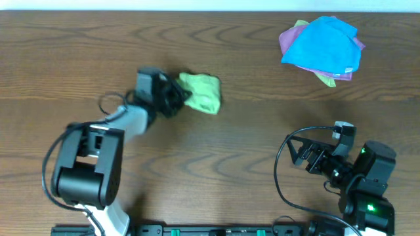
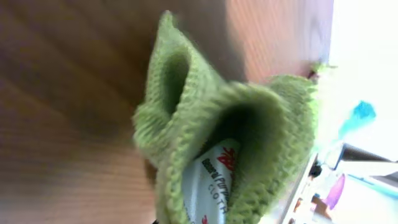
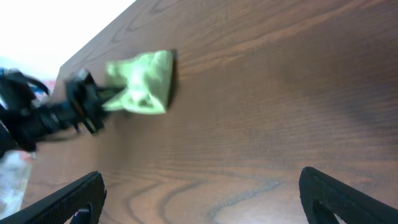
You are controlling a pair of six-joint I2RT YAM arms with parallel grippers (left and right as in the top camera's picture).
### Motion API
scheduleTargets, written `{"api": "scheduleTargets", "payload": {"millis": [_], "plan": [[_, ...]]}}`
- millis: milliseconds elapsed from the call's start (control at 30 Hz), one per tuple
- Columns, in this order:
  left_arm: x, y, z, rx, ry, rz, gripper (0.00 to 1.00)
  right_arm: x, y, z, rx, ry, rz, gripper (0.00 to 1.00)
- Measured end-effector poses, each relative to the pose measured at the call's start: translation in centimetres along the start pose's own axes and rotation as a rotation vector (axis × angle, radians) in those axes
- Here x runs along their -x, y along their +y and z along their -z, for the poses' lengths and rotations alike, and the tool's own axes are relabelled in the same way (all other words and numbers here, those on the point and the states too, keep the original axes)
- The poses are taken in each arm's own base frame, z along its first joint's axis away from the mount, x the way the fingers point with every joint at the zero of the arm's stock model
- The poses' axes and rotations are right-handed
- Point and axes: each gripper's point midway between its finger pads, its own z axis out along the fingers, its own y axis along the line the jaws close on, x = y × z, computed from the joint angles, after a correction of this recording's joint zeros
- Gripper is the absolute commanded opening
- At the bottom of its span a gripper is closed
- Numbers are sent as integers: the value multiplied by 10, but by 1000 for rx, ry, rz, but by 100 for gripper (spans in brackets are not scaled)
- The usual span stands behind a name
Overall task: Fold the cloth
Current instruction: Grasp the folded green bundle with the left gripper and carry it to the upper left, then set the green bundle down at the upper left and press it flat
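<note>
The soft, light olive-green terry cloth [image 1: 202, 92] is sitting on the brown wood-grain table [image 1: 262, 137] well apart from the heap of bright blue and purple cloths [image 1: 321, 47], off toward the left arm's side of that heap and a little nearer the robot. It is bunching into a crumpled lump rather than lying flat, so by my reading the folding is barely getting under way: no neat fold is showing, and the spreading, the folds and the squaring of the edges are all waiting to be done.

The left gripper [image 1: 176, 97] is meeting the edge of the lump that faces away from the heap. In the right wrist view its dark tips are narrowing into the fabric, so it seems to be pinching the olive-green terry cloth. The right gripper [image 3: 202, 180] is hanging near the robot's base, on the heap's side of the table, with its fingers spread wide and nothing between them.

The left wrist view is blurring badly. Green folds are filling it and hiding the left fingers, and only part of a white printed label [image 2: 214, 177] is peeking out. Whether the lump is touching the table all along its underside is impossible to tell.
</note>
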Motion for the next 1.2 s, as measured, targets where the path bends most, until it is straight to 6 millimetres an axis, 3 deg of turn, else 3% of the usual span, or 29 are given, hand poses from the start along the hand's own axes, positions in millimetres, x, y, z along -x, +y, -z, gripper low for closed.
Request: {"api": "scheduleTargets", "payload": {"millis": [233,367,533,733,933,1200], "plan": [[92,-57,60,3,-101,-11,6,0,0,0,0,0,0,99],[146,-82,75,-48,-143,-45,5,0,0,0,0,0,0,99],[195,-74,61,-68,-124,-23,5,0,0,0,0,0,0,99],[233,-51,48,-86,-125,12,6,0,0,0,0,0,0,99],[253,-19,48,-67,-139,67,6,0,0,0,0,-1,0,99],[262,13,41,-39,-133,113,6,0,0,0,0,-1,0,99]]}}
